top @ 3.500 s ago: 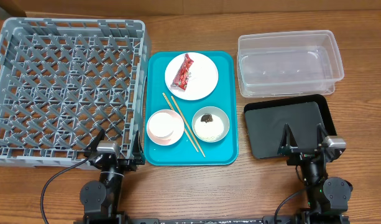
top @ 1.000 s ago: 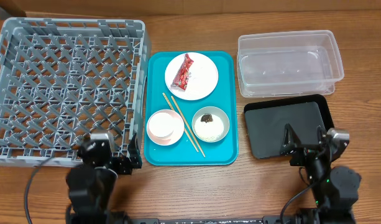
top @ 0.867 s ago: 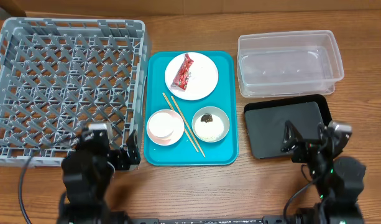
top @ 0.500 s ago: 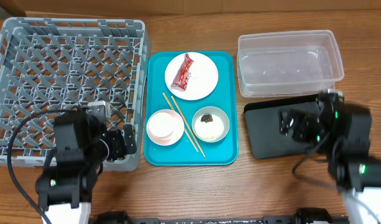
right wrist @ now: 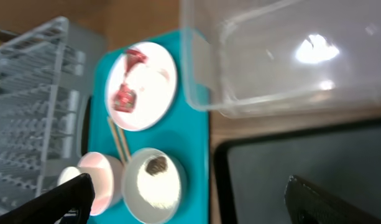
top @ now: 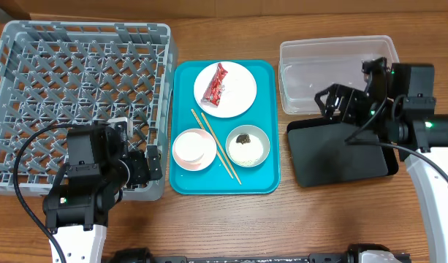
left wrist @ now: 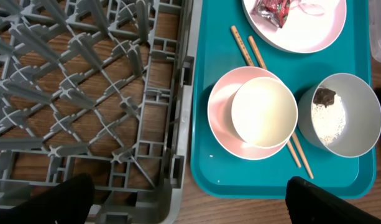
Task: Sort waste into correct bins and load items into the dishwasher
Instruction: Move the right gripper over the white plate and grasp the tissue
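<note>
A red wrapper (top: 215, 83) lies on the white plate (top: 234, 98) on the teal tray. A small white cup (left wrist: 263, 112) sits inside the pinkish bowl (left wrist: 222, 118). The grey-green bowl (top: 257, 150) holds rice (left wrist: 330, 123) and a dark-brown scrap (left wrist: 325, 96). Two chopsticks (top: 218, 148) lie between the bowls. No tissue shows. My left gripper (top: 152, 164) is open and empty over the grey rack's (top: 70, 95) near right corner. My right gripper (top: 335, 102) is open and empty above the gap between the clear tub (top: 340, 69) and the black tray (top: 333, 153).
The teal tray (top: 267, 179) lies between the rack and the two bins. In the right wrist view the clear tub (right wrist: 283, 56) is at the top and the black tray (right wrist: 302, 168) is below. Bare wooden table runs along the front edge.
Both arms have risen from their rest at the front edge. The right gripper moved away over the black tray toward the tub. The left turned at the rack's corner.
</note>
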Controlling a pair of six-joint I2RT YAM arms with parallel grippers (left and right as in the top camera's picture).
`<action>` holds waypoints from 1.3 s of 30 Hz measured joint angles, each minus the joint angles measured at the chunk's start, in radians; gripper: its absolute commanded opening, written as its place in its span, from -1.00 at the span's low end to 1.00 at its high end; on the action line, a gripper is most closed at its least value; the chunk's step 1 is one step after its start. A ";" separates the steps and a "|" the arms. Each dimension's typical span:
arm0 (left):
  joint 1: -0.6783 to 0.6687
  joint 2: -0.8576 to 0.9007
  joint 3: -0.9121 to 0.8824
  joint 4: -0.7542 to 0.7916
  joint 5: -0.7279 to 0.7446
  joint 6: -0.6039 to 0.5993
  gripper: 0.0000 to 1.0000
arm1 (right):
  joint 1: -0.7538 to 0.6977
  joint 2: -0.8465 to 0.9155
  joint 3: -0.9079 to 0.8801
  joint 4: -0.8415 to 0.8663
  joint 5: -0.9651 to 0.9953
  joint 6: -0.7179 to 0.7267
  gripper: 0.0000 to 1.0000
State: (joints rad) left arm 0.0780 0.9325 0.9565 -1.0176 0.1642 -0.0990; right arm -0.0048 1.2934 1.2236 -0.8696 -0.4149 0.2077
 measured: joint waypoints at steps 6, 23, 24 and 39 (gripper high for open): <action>0.000 0.000 0.000 0.000 -0.002 0.000 1.00 | 0.164 0.023 0.046 -0.010 0.014 -0.051 0.99; 0.000 0.000 0.000 0.003 -0.008 -0.007 1.00 | 0.418 0.602 0.611 -0.034 0.273 -0.310 1.00; 0.000 0.000 0.000 0.003 -0.008 -0.007 1.00 | 0.420 0.627 0.611 -0.017 0.277 -0.315 0.99; 0.000 0.000 0.000 0.003 -0.009 -0.007 1.00 | 0.425 0.902 0.611 0.109 0.227 -0.340 0.91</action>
State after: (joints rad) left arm 0.0780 0.9325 0.9565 -1.0142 0.1555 -0.1062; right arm 0.4206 2.1952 1.8347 -0.7609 -0.1879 -0.1322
